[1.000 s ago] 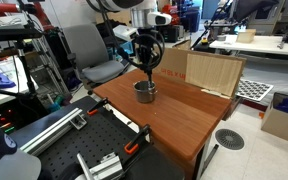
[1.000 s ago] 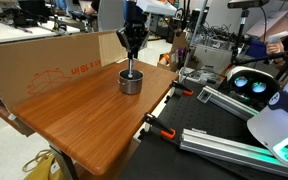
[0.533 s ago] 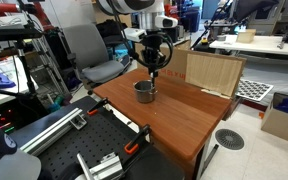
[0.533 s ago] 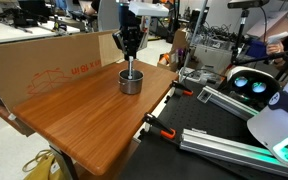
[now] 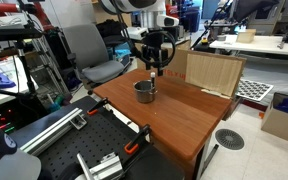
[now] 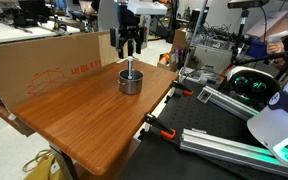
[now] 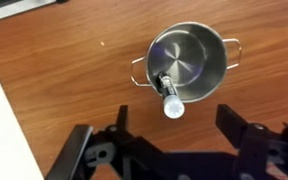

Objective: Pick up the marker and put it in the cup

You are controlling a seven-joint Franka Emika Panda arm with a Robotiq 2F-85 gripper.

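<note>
The grey metal cup [image 7: 189, 58] stands on the wooden table, seen in both exterior views [image 5: 145, 92] [image 6: 131, 82]. The marker [image 7: 168, 95] stands in it, leaning on the rim with its whitish end up; in an exterior view it pokes out of the cup [image 6: 132, 68]. My gripper [image 7: 174, 125] hangs open straight above the cup [image 5: 155, 66] [image 6: 130, 48]. Its fingers [image 7: 229, 118] sit on either side of the marker's tip without touching it.
The wooden table [image 5: 189, 118] [image 6: 84, 125] has cardboard panels [image 5: 214, 72] [image 6: 39, 62] standing along its back edge. An office chair [image 5: 89, 50] is behind it. Metal rails and clamps [image 6: 199, 135] lie beside the table's edge.
The gripper opened and let go of the marker, which now rests in the cup. The gripper has moved slightly sideways above it.
</note>
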